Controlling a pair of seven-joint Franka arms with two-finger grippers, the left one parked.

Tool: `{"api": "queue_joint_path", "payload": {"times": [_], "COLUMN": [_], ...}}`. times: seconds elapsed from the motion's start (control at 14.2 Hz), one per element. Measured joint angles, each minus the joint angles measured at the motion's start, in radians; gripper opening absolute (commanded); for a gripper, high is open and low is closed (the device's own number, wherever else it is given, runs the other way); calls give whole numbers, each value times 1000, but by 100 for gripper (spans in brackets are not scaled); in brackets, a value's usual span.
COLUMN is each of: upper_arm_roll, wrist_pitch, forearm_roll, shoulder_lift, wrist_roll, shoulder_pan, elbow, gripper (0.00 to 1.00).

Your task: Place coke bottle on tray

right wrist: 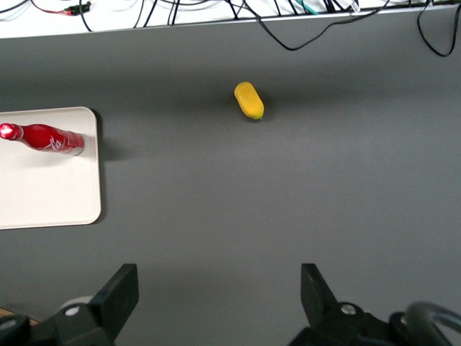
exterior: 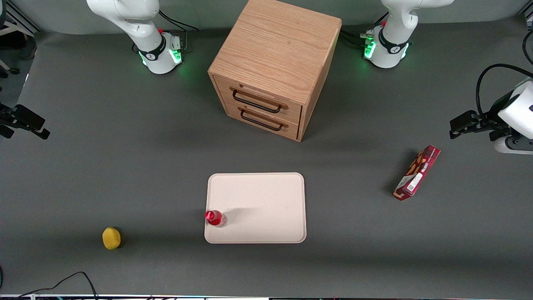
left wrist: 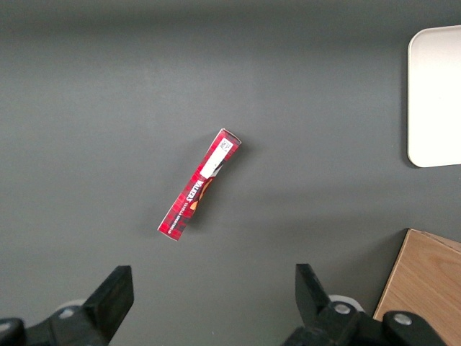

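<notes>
The coke bottle (exterior: pixel 215 218), slim and red with a red cap, stands upright on the cream tray (exterior: pixel 266 208), in the tray's corner nearest the front camera, toward the working arm's end. In the right wrist view the bottle (right wrist: pixel 47 138) shows white script and rests just inside the tray's rim (right wrist: pixel 92 166). My gripper (exterior: pixel 41 127) hangs over bare table toward the working arm's end, well apart from the tray. Seen from its own wrist camera, the gripper (right wrist: pixel 220 277) is open with nothing between its fingers.
A wooden two-drawer cabinet (exterior: pixel 275 62) stands farther from the front camera than the tray. A yellow lemon-like object (exterior: pixel 111 238) lies near the table's front edge. A long red snack box (exterior: pixel 417 172) lies toward the parked arm's end. Cables (right wrist: pixel 288 29) run along the table's edge.
</notes>
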Motion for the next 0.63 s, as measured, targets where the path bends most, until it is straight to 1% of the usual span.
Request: {"api": "queue_joint_path", "payload": {"times": [0.63], "upper_arm_roll": [2], "wrist_pitch": [-4], "forearm_roll": [2], "shoulder_lift": [-3], "wrist_roll": [7], "shoulder_pan": [9], "elbow": [1], "gripper": [100]}}
